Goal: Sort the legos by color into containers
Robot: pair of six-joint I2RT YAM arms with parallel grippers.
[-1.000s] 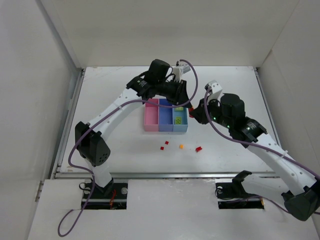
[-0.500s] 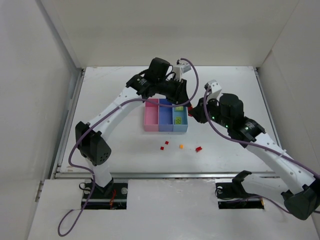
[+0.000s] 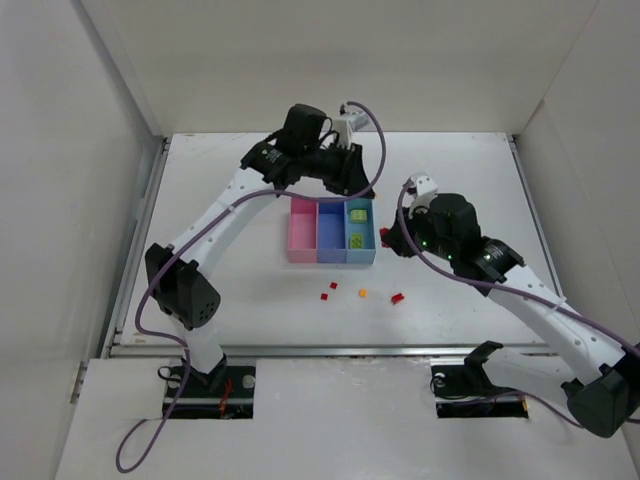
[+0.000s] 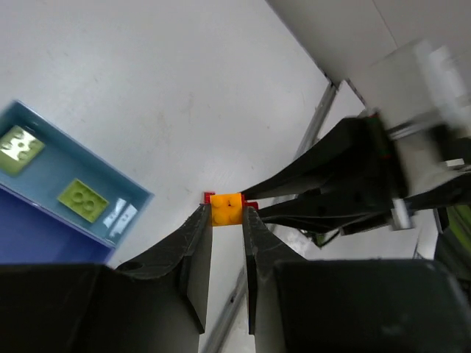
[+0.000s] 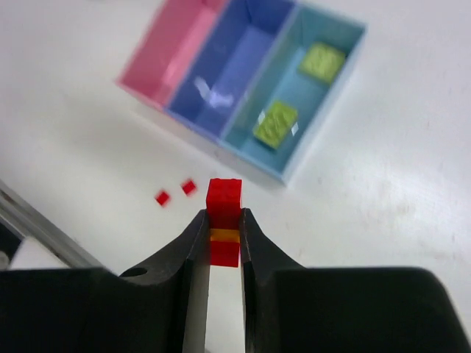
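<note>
My left gripper (image 4: pixel 227 215) is shut on a small orange lego (image 4: pixel 226 208), held in the air behind the containers (image 3: pixel 331 231). My right gripper (image 5: pixel 224 224) is shut on a red lego stack (image 5: pixel 224 194) with a thin orange layer, just right of the light blue bin (image 3: pixel 360 240). The pink bin (image 5: pixel 175 53) and blue-violet bin (image 5: pixel 237 65) show no bricks. Two yellow-green legos (image 5: pixel 276 121) lie in the light blue bin. In the left wrist view the right gripper's fingers (image 4: pixel 324 184) point at the orange lego, with red showing just behind it.
Loose on the table in front of the bins lie two tiny red bricks (image 3: pixel 329 291), an orange one (image 3: pixel 363 293) and another red one (image 3: pixel 397 298). White walls enclose the table on three sides; a metal rail (image 3: pixel 330 349) runs along the near edge.
My left gripper has drawn back up and to the left, away from the right gripper, uncovering the light blue bin. The right gripper has dropped slightly lower with its red stack.
</note>
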